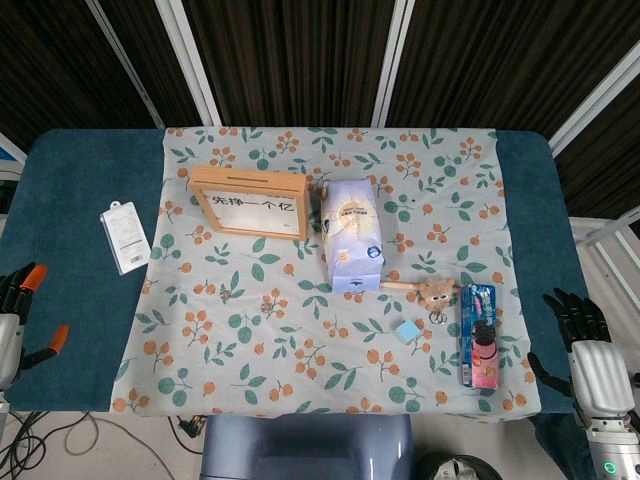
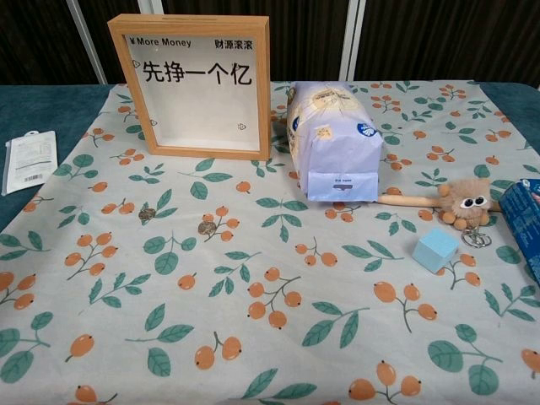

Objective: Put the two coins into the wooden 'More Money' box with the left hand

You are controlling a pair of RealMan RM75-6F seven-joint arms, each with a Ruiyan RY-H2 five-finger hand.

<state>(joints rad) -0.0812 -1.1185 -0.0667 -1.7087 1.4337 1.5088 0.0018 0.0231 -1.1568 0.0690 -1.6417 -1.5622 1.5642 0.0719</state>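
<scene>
Both hands spread empty at table edge, two coins [image 2: 148, 214] before wooden box [image 2: 192, 84].

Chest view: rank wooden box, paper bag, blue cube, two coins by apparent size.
Largest to smallest:
1. wooden box
2. paper bag, clearly smaller than the box
3. blue cube
4. left coin and right coin: they look alike, so no ranking between them.

L hand [image 1: 18, 318]: black fingers w/ orange tips, silver-grey back. R hand [image 1: 590, 352]: black fingers, silver-grey back, green light on wrist.
</scene>
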